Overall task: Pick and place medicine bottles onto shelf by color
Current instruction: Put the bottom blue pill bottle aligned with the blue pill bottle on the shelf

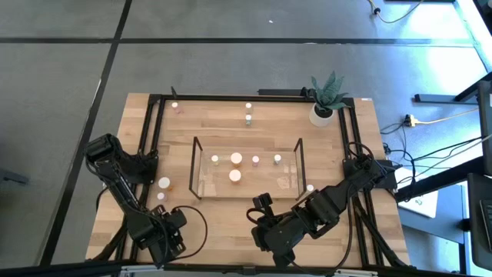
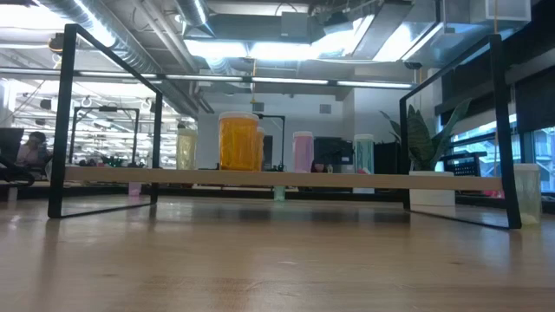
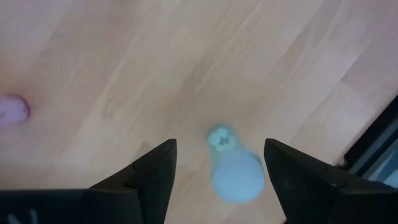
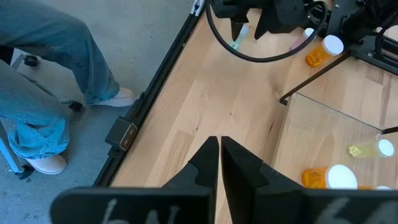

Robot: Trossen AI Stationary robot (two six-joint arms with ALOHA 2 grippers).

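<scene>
So the wooden desk (image 1: 231, 223) carried the clear shelf (image 1: 296, 158) in its middle, with several medicine bottles standing on top: a big orange one (image 2: 238, 140), a pink one (image 2: 303, 152) and a green one (image 2: 362, 152) among them. A potted plant (image 1: 327, 96) sat at the far right corner. The left pincer (image 3: 221, 158) hovered at the near left of the desk, fingers (image 3: 149, 171) spread wide, straddling a pale green bottle (image 3: 231, 168) that stood on the wood between them without being squeezed. More bottles sat just beyond it, an orange one (image 4: 323, 51) standing near the shelf's left end. The right pincer (image 4: 219, 152) hung over the near middle, closed tight and empty.
</scene>
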